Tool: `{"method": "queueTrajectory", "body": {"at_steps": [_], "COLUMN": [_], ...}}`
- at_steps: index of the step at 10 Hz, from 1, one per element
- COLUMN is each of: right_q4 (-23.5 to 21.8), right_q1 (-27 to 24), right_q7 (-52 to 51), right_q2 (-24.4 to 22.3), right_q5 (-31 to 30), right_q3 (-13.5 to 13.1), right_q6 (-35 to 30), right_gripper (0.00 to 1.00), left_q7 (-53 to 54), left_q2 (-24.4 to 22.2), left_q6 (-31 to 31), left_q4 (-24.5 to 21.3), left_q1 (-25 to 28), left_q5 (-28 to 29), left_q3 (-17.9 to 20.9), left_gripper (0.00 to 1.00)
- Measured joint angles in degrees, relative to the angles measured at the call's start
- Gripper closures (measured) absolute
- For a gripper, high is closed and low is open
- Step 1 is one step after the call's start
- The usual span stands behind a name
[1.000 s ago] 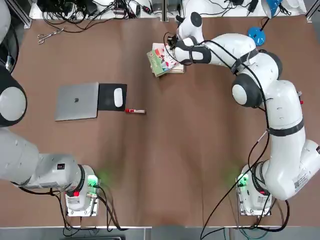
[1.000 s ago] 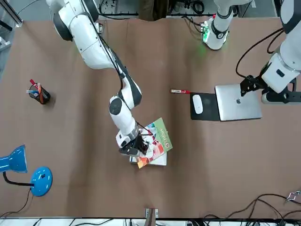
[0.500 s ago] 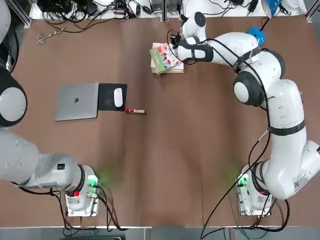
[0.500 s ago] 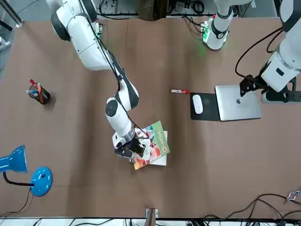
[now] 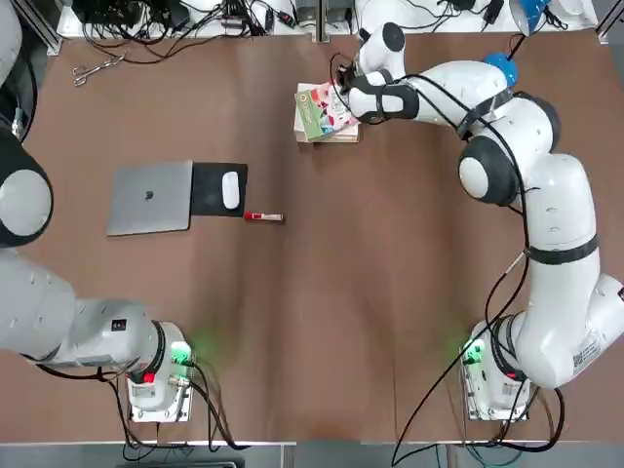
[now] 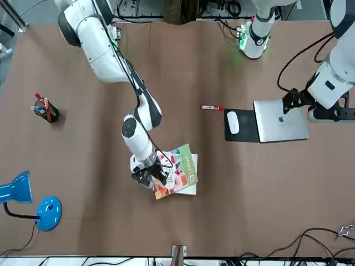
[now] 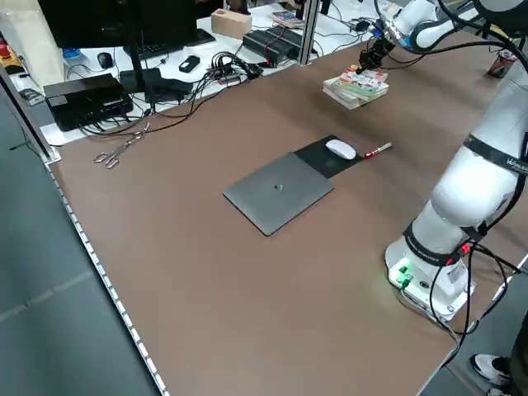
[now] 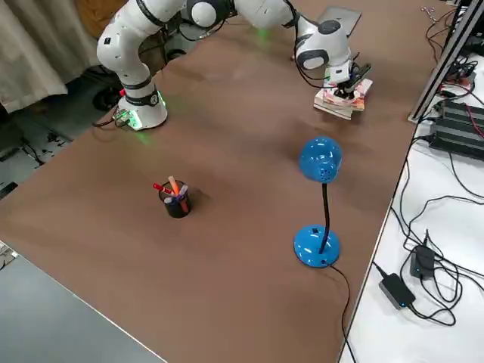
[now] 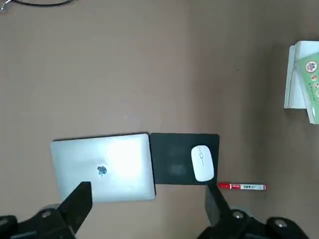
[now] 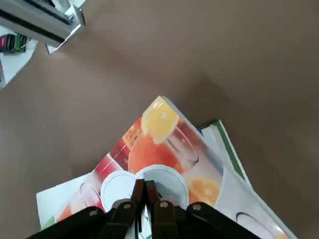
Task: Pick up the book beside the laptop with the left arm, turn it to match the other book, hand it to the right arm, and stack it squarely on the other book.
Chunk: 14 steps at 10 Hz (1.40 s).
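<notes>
The right claw (image 10: 145, 183) is pinched closed at the colorful book (image 10: 154, 144), which lies crooked on the white book (image 10: 64, 195). The left claw (image 9: 148, 199), wide apart, is over the laptop (image 9: 107, 169), farther away. The top book probably needs a small turn to line up.

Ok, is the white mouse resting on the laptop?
No, the left wrist view shows the mouse on the black pad, beside the laptop.

Laptop (image 9: 114, 167): smooth silvery metal; mouse (image 9: 202, 163): glossy white plastic; lamp (image 8: 321, 159): shiny blue; book (image 10: 164, 149): printed glossy paper.
</notes>
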Motion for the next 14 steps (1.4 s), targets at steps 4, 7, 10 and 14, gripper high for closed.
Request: {"method": "queueTrajectory", "body": {"at_steps": [4,7,10,14], "right_q4": [-2.91,-3.45,-3.67,-5.83], "right_q1": [-0.03,0.02,1.32,3.49], "right_q7": [5.13,13.10,17.91,21.84], "right_q2": [-1.87,-2.16,-2.31,-3.63], "right_q5": [0.01,0.01,0.01,-0.01], "right_q3": [-0.95,-1.12,-2.49,-4.23], "right_q6": [0.09,0.31,0.44,0.72], "right_gripper": [0.96,0.96,0.96,0.97], "left_q7": [0.00,0.00,0.00,0.00], "left_q2": [0.14,0.22,0.22,0.22], "left_q6": [0.00,0.00,0.00,0.00], "left_q4": [0.00,0.00,0.00,0.00], "left_q1": [0.02,0.02,0.02,0.02], "left_q5": [0.00,0.00,0.00,0.00], "left_q3": [0.00,0.00,0.00,-0.03], "left_gripper": [0.00,0.00,0.00,0.00]}}
